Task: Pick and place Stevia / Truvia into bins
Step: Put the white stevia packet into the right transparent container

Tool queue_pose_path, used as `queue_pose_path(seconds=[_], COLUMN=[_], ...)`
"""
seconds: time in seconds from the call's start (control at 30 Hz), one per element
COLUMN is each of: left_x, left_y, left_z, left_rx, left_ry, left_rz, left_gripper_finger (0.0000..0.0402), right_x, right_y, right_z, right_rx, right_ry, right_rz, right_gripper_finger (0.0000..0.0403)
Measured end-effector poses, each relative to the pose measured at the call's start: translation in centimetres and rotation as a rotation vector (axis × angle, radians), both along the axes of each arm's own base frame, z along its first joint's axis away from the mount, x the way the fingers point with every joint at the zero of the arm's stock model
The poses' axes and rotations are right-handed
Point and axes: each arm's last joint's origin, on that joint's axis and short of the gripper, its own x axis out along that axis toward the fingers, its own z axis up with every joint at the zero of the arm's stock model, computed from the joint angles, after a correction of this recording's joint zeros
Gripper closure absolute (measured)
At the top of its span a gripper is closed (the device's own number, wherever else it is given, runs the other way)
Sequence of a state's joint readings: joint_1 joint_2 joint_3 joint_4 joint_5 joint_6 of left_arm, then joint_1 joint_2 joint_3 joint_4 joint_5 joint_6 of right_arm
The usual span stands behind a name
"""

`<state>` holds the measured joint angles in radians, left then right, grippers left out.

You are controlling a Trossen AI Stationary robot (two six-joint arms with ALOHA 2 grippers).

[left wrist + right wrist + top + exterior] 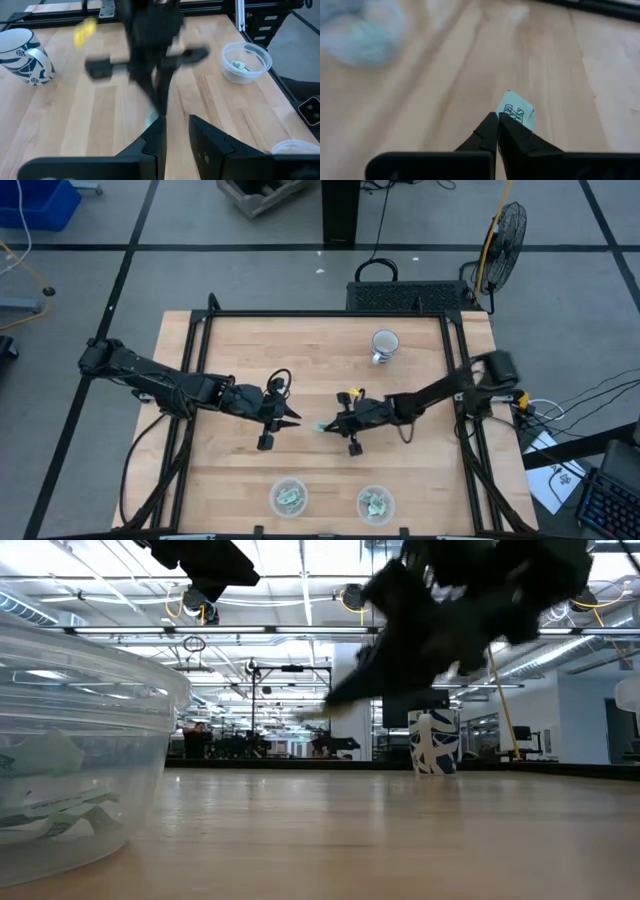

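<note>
Your two round clear plastic tubs [288,498] [375,503] each hold pale green sachets, and your right gripper [498,118] pinches one pale green paper sachet [517,113] at its fingertips.

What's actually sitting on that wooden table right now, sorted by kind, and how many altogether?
Clear round tubs: 2, one and another, each with sachets inside, too small to count.
White mug: 1.
Loose pale green sachet: 1, pinched in the right claw.
Robot arms: 2; the left claw holds nothing I can see.
Total: 6.
</note>
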<state>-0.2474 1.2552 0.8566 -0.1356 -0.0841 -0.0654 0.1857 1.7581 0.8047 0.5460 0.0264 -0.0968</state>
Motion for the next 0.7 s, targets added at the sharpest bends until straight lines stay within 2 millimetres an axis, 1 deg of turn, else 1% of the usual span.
queue_pose_path(seconds=[0.13,0.27,0.37,0.43,0.5,0.6,0.7], left_x=[0.0,0.0,0.0,0.0,0.0,0.0,0.0], left_y=[0.0,0.0,0.0,0.0,0.0,0.0,0.0], left_z=[0.0,0.0,0.0,0.0,0.0,0.0,0.0], left_rx=[0.004,0.007,0.008,0.009,0.01,0.01,0.01], left_ry=[0.003,0.003,0.002,0.002,0.002,0.001,0.001], left_rz=[-0.002,-0.003,-0.003,-0.002,0.0,0.0,0.0], left_gripper_finger=[0.0314,0.0314,0.0314,0.0314,0.0314,0.0314,0.0314], right_x=[-2.8,-6.1,-8.2,-9.4,-10.3,-10.7,-10.4], right_y=[2.1,5.5,8.6,10.3,11.4,12.5,13.5], right_z=[4.5,7.3,8.6,8.9,8.6,7.3,6.1], right_rx=[0.129,0.295,0.41,0.428,0.408,0.439,0.495], right_ry=[0.034,0.095,0.115,0.116,0.123,0.184,0.222], right_rz=[0.015,0.141,0.243,0.272,0.231,0.134,0.114], right_gripper_finger=[0.0402,0.0402,0.0402,0.0402,0.0402,0.0402,0.0403])
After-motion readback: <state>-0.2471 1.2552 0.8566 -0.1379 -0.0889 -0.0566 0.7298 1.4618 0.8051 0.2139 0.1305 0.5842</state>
